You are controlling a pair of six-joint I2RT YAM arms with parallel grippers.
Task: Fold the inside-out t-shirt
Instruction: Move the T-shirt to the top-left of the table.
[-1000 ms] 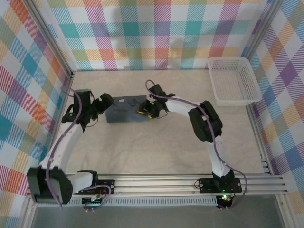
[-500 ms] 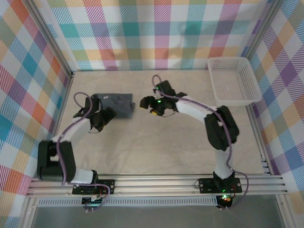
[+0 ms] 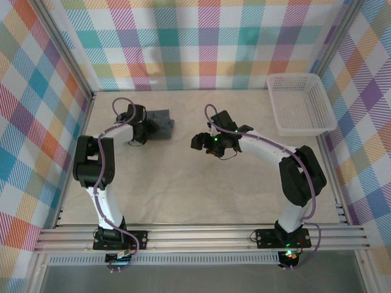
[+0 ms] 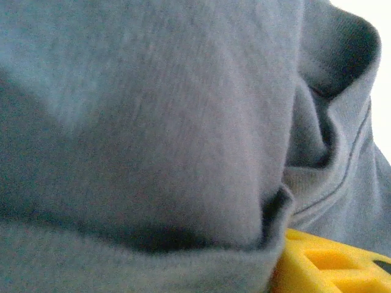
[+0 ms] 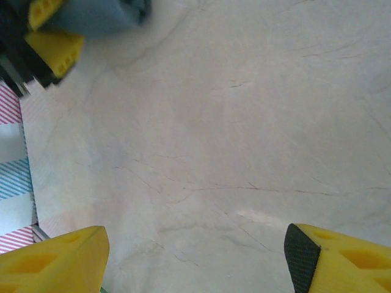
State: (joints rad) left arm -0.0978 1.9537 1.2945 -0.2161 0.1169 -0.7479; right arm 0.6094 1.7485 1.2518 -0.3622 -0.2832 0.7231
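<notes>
The inside-out t-shirt (image 3: 161, 121) is a small slate blue-grey bundle at the back left of the table. My left gripper (image 3: 145, 129) is at its left edge. In the right wrist view the left gripper (image 5: 52, 29) has a yellow finger on each side of the cloth (image 5: 98, 15), shut on it. Close up, the t-shirt (image 4: 153, 122) drapes over one yellow finger (image 4: 324, 262). My right gripper (image 3: 198, 141) is apart from the shirt, to its right. It hangs open (image 5: 195, 262) over the bare table with nothing between its fingers.
A white mesh basket (image 3: 302, 104) stands at the back right corner. The beige table (image 3: 201, 183) stretches bare between the arms and the front rail (image 3: 201, 235). Checked walls (image 3: 36, 122) close in the left, back and right sides.
The left gripper has come down to the t-shirt and closed on it, so the flat fold is now a bundle. The right gripper has opened, let go and moved away right.
</notes>
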